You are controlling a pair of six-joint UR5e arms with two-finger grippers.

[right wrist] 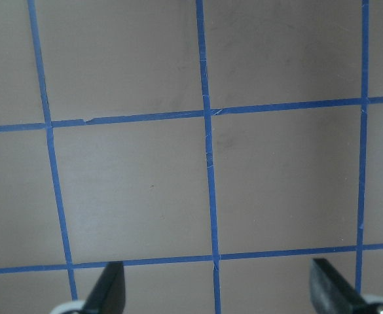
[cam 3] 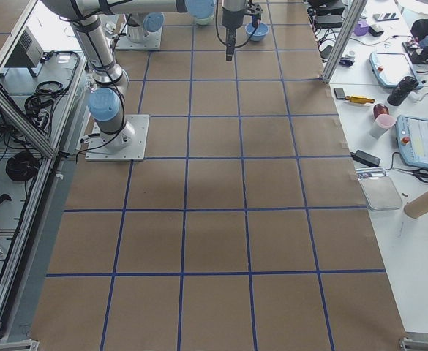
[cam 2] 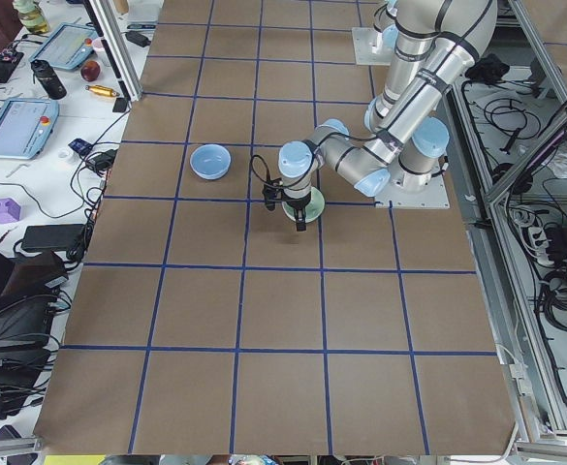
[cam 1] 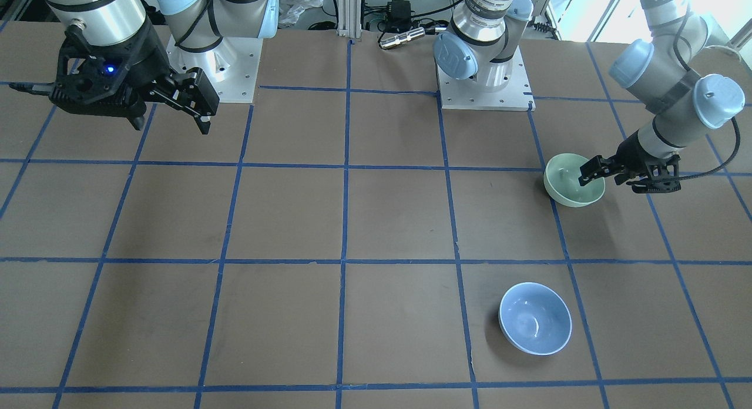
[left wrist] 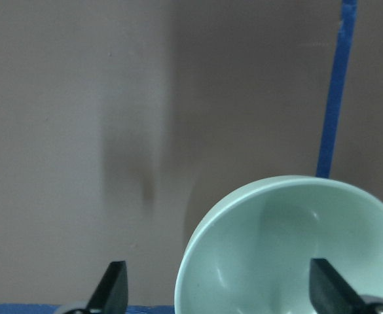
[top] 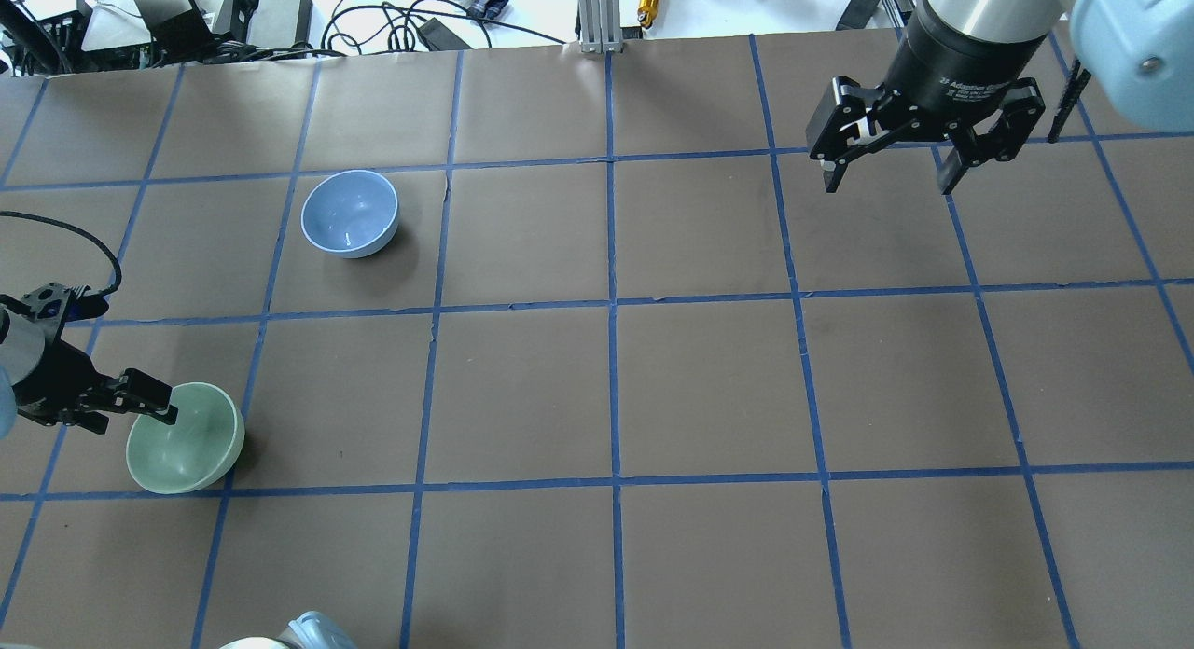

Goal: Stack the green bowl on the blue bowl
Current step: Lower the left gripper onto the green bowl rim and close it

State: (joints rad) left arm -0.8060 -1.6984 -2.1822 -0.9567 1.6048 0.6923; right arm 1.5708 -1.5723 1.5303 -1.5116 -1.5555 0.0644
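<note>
The green bowl (top: 191, 444) was pictured on the near left of the tabletop (top: 709, 388). Its rim was straddled by the wide-open left gripper (top: 160, 407), with one finger inside and one outside. The blue bowl (top: 350, 213) was set well apart, farther out, and the right gripper (top: 888, 181) was held wide and empty beyond it. It was judged that the glossy bowl, pinched on one side only, could be tipped or dropped in transit.

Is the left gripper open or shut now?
Open. In its wrist view the left gripper holds its fingers wide apart, the rim of the green bowl between them.
</note>
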